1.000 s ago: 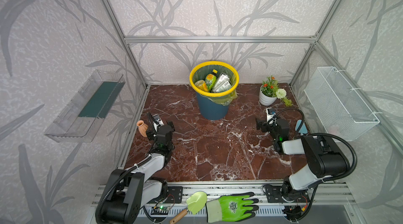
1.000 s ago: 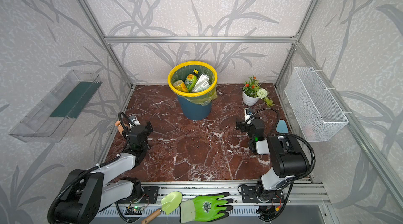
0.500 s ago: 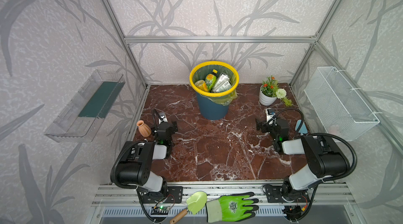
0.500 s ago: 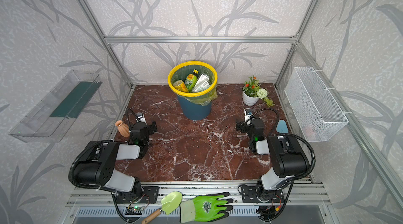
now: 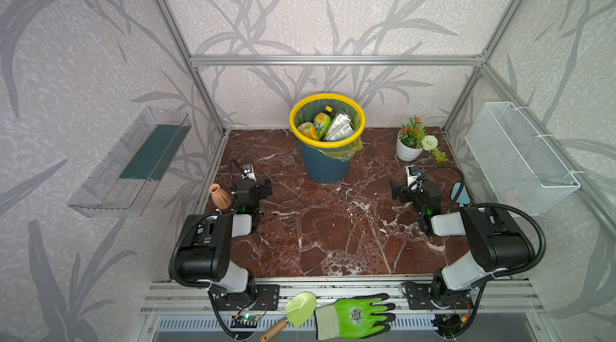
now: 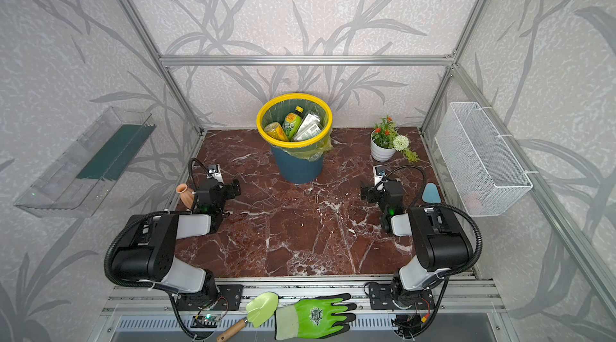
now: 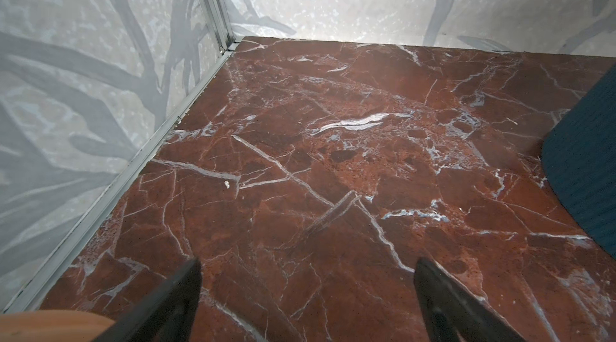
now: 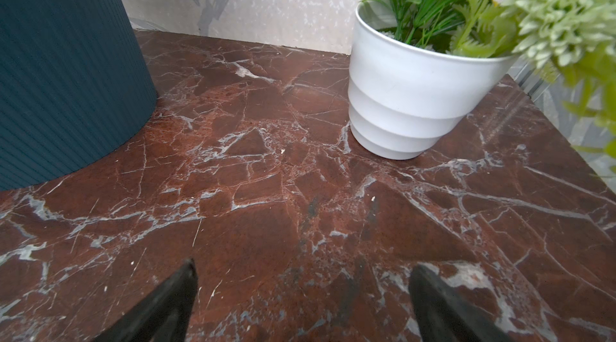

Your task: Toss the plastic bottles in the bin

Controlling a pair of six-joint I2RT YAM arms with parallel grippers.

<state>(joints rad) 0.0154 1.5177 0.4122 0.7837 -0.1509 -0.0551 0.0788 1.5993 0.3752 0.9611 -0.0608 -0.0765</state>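
Note:
The bin (image 5: 323,167) (image 6: 296,167), dark blue with a yellow rim and a green liner, stands at the back middle of the marble floor. Inside it lie a green plastic bottle, a yellow can (image 5: 306,128) and white-labelled flat packs. No bottle shows on the floor. My left gripper (image 5: 256,185) (image 7: 308,262) hovers low at the left, open and empty, with the bin's wall (image 7: 586,157) off to one side. My right gripper (image 5: 408,188) (image 8: 303,263) hovers low at the right, open and empty, facing the gap between the bin (image 8: 60,73) and a flower pot.
A terracotta vase (image 5: 219,195) (image 7: 50,325) stands right beside the left gripper, by the left wall. A white flower pot (image 5: 408,152) (image 8: 410,100) is at the back right. A wire basket (image 5: 520,157) and a clear shelf (image 5: 133,163) hang on the walls. A glove (image 5: 356,315) and trowel (image 5: 296,307) lie on the front rail.
The left arm has folded up from a low stretched pose, and its gripper has shifted a little to the right, away from the vase. The right arm has not moved.

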